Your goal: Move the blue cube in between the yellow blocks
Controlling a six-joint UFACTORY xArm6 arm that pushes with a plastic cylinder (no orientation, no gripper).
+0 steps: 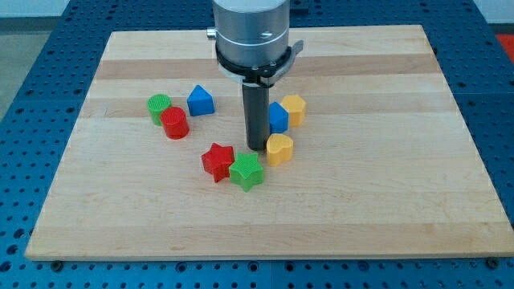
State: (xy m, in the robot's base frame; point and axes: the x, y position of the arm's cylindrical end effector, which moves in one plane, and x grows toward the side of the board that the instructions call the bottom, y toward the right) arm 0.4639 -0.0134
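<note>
My tip (pixel 257 148) sits just right of frame centre, w/ the dark rod coming straight down from the grey arm housing (pixel 250 32) at the top. No fingers on this rig, only the rod, so nothing is open, closed or gripping. The tip is touching or nearly touching the blue cube (pixel 278 117) on that cube's left side; the rod hides part of the cube's left edge.

The blue cube is wedged btw the two yellow blocks: a yellow hexagonal block (pixel 294 109) touching it at upper right, and a yellow heart-shaped block (pixel 279 149) just below it, right beside the tip. Can't tell if cube and heart block actually touch.

Lower left of the tip: red star block (pixel 218 161) and green star block (pixel 246 171), pressed against each other, near the tip but apart from it.

Left part of frame: green cylinder (pixel 159 107) and red cylinder (pixel 174 123) touching, w/ a blue house-shaped block (pixel 201 100) just to their right, well apart from the tip.

All on a light wooden board (pixel 385 217), over a blue perforated table (pixel 32 56).
</note>
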